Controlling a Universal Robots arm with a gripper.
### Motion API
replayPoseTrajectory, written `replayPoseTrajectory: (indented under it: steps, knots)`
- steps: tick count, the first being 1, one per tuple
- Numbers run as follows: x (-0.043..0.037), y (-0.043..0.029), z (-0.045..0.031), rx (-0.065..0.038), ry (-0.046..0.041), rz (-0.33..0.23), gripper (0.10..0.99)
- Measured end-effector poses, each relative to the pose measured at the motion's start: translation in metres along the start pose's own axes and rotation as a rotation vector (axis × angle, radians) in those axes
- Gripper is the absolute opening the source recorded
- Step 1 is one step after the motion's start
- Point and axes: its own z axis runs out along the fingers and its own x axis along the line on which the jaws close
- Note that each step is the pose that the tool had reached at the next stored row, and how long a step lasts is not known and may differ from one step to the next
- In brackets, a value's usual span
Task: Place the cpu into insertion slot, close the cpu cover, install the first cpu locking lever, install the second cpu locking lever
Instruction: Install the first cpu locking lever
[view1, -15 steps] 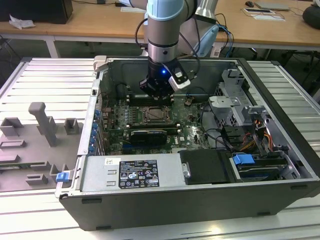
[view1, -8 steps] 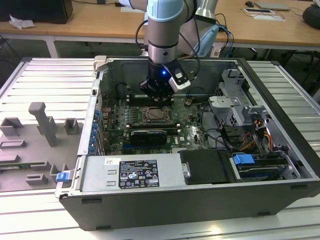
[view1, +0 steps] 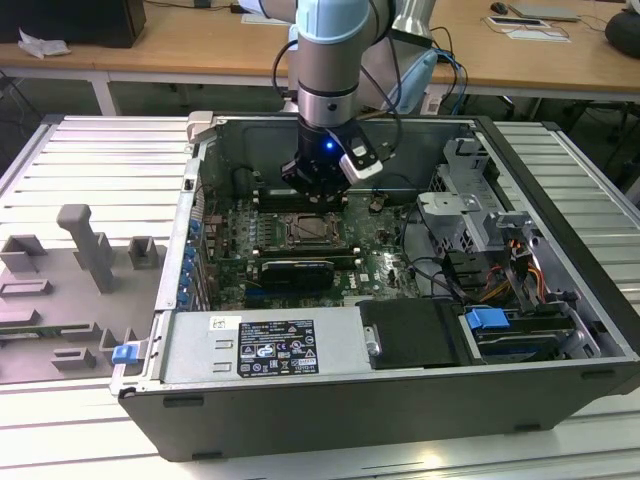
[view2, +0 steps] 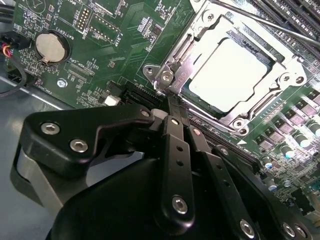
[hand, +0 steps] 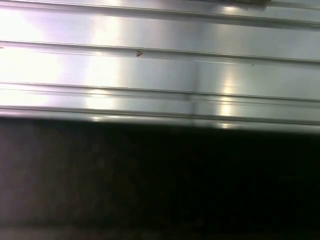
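In the second wrist view the cpu (view2: 230, 72), a pale square chip, lies in the insertion slot (view2: 186, 90). The cpu cover (view2: 197, 35), a silvery frame, lies flat around the chip. A thin locking lever rod (view2: 270, 22) runs along the far side of the socket. My gripper (view2: 172, 102) is shut with nothing visible between its black fingers (view2: 175, 135); its tips sit at the socket's near corner. In the exterior view the gripper (view1: 318, 190) hangs inside the open computer case, just above the insertion slot (view1: 315, 232).
A coin battery (view2: 52, 47) and long memory slots (view2: 295, 15) flank the socket. The case walls (view1: 200, 200), a labelled power supply (view1: 275, 345), a drive cage (view1: 480, 215) and cables (view1: 520, 270) surround the board. Grey fixtures (view1: 90, 250) stand on the ribbed table (hand: 150, 65).
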Motion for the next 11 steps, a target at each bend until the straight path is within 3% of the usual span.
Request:
replayPoseTrajectory:
  steps: [5, 11]
  knots:
    - [-0.0005, 0.0004, -0.0109, 0.0, 0.0002, 0.0, 0.11]
    - [-0.0004, -0.0019, -0.0117, 0.0, 0.0003, 0.0, 0.11]
